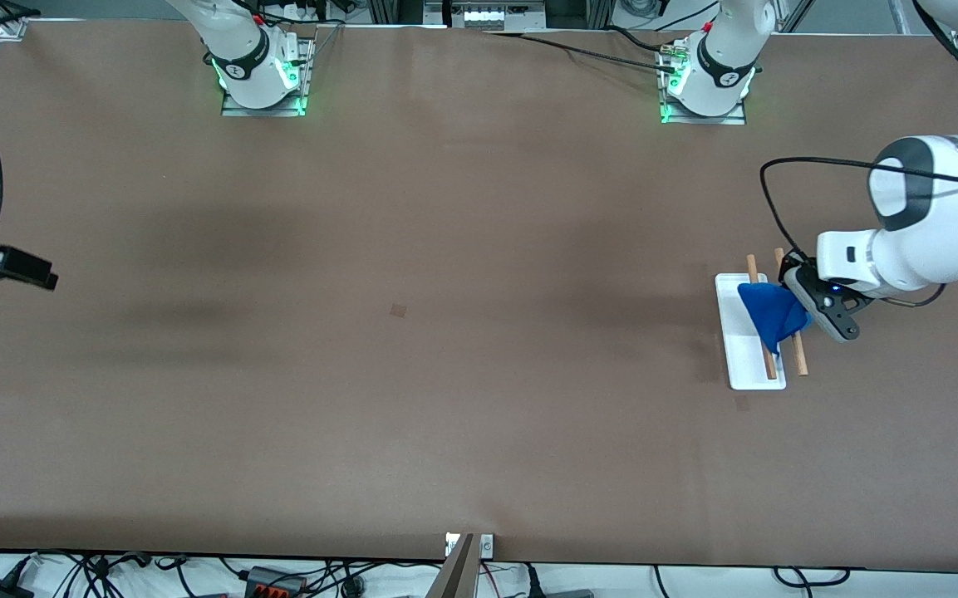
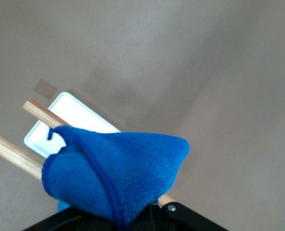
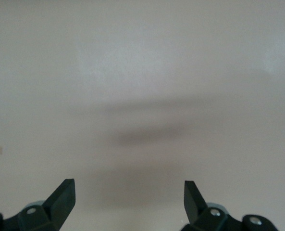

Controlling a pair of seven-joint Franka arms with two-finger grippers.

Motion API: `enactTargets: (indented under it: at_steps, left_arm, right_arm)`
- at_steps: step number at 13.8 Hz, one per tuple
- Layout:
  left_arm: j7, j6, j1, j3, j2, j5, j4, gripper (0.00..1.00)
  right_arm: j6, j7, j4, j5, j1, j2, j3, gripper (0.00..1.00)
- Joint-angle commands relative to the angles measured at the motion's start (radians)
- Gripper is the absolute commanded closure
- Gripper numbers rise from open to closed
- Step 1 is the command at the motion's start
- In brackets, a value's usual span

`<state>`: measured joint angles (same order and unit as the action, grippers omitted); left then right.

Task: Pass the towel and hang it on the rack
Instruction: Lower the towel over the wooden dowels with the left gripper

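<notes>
the rack (image 1: 749,332) draped with the towel (image 1: 769,314) is the one obstacle, well in from the bench (image 1: 412,349) edge at the left arm's end, with the left end effector (image 1: 811,309) crowding it. the bench middle and the right arm's end lie open, and the right end effector (image 3: 129,199) hangs spread over bare surface.

brown table (image 1: 412,399), cables (image 1: 96,573) at edge

Royal-blue towel (image 1: 769,311); rack (image 1: 746,349) with white base and light-brown wooden rods; plain brown table (image 1: 412,332); white arms, black grippers.
</notes>
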<state>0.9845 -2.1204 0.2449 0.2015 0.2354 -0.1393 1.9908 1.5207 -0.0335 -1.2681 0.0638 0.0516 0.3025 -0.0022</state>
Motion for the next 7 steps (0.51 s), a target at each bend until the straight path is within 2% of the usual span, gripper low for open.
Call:
enactTargets:
  at_steps: [1,5,7]
  left_arm:
    - [-0.035,-0.071,0.007,0.007,-0.051,0.013,0.085,0.99]
    - [-0.052,-0.084,0.001,0.016,-0.047,0.013,0.086,0.98]
    - [-0.102,-0.085,0.000,0.042,-0.045,0.013,0.085,0.97]
  right_arm:
    - [-0.008,0.014,-0.078,-0.002,0.005,-0.061,0.004,0.00]
    - [0.195,0.014,-0.368,-0.001,0.004,-0.230,0.004,0.00]
    - [0.225,0.014,-0.418,-0.002,0.004,-0.252,0.004,0.00]
